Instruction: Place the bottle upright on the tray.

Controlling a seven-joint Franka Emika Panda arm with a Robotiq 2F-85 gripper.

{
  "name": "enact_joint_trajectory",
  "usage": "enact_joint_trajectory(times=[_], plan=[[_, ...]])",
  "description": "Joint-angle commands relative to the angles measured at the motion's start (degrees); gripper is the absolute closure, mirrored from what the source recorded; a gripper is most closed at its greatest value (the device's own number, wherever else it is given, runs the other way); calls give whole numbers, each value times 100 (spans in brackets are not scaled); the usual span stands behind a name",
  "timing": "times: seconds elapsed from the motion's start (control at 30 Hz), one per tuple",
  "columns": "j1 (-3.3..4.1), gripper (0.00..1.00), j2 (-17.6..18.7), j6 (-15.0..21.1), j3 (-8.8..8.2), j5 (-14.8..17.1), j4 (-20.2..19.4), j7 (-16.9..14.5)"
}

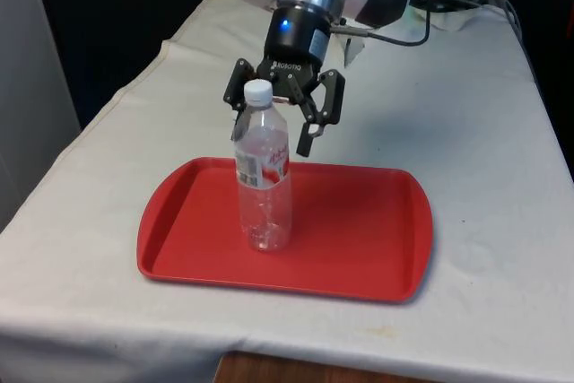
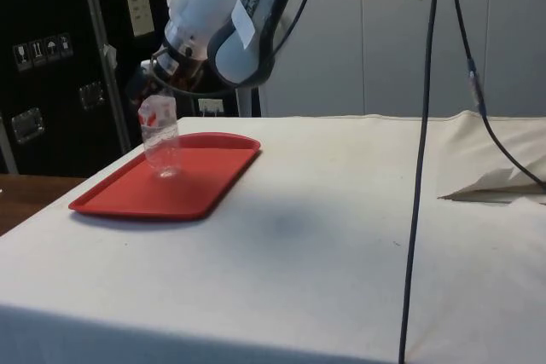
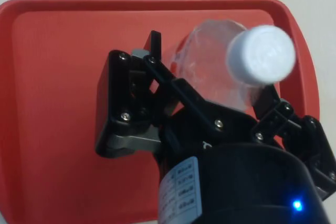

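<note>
One clear bottle (image 1: 263,177) stands upright on the red tray (image 1: 359,230), toward its 9 o'clock side, the claw (image 1: 273,134) spread wide around its neck.

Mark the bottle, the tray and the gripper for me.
bottle (image 1: 263,172), front view, on its red label.
tray (image 1: 359,221), front view, on its bare red floor.
gripper (image 1: 273,139), front view, midway between the fingertips, jaws open.

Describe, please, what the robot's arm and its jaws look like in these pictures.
The arm is white with glossy rounded segments, a dark band and a black cable trailing from it. The gripper is black, with linked two-finger jaws on a cylindrical black base bearing small white lettering.
</note>
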Motion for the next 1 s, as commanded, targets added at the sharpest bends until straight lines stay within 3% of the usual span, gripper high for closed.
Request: enact_joint_trajectory(times=[0.0,0.23,0.27,0.3,0.4,0.5,0.53,0.57,0.73,0.77,0.83,0.97], plan=[[63,0,-63,17,-63,17,-86,6],[132,0,-304,34,-69,17,-361,-29],[74,0,-258,6,0,0,-298,-34],[143,0,-332,34,-69,17,-390,-34],[160,0,-458,23,-69,11,-504,-63],[155,0,-561,0,-63,6,-573,-97],[109,0,-510,11,0,0,-533,-92],[155,0,-590,-11,-63,6,-590,-109],[143,0,-808,-97,-46,0,-676,-183],[109,0,-756,-63,0,0,-642,-183],[143,0,-871,-143,-40,0,-688,-201],[126,0,-1037,-292,-23,-6,-688,-252]])
